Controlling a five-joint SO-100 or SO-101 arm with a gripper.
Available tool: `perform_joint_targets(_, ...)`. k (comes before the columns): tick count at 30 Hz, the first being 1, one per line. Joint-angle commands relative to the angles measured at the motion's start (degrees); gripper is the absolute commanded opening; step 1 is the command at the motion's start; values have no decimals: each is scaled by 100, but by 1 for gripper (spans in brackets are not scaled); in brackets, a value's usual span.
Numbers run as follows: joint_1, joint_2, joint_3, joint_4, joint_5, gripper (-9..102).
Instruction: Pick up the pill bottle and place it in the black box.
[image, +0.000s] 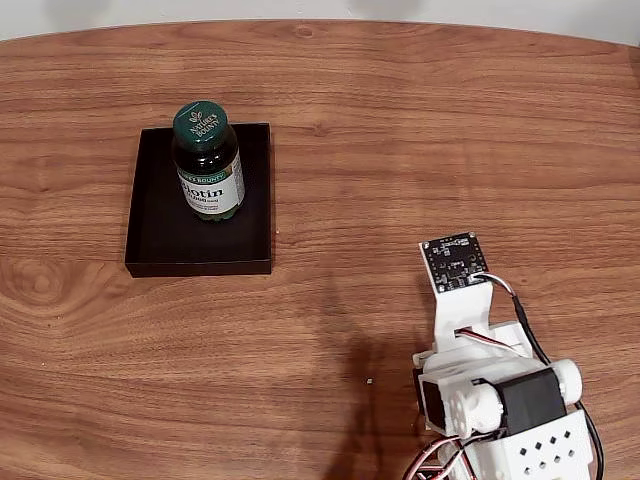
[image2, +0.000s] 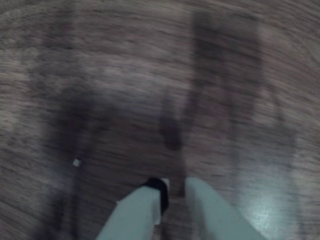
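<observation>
pill bottle (image: 207, 160) upright in black box (image: 160, 235), well apart from empty pincer (image2: 174, 192), tips nearly closed

A brown wood-grain surface (image: 420, 130) spans the fixed view, with long wavy grain lines running left to right and a round knot (image: 38, 283) near its left edge. Its far edge curves gently, and beyond it lies a pale grey strip (image: 320, 10). The light is even and soft. In the wrist view the same grain is blurred and darkly shadowed.
</observation>
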Motion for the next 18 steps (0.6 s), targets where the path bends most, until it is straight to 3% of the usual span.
perform_joint_targets(1, 26, -9, -35, 896, 0, 1)
perform_joint_targets(18, 79, 352, -35, 976, -598, 1)
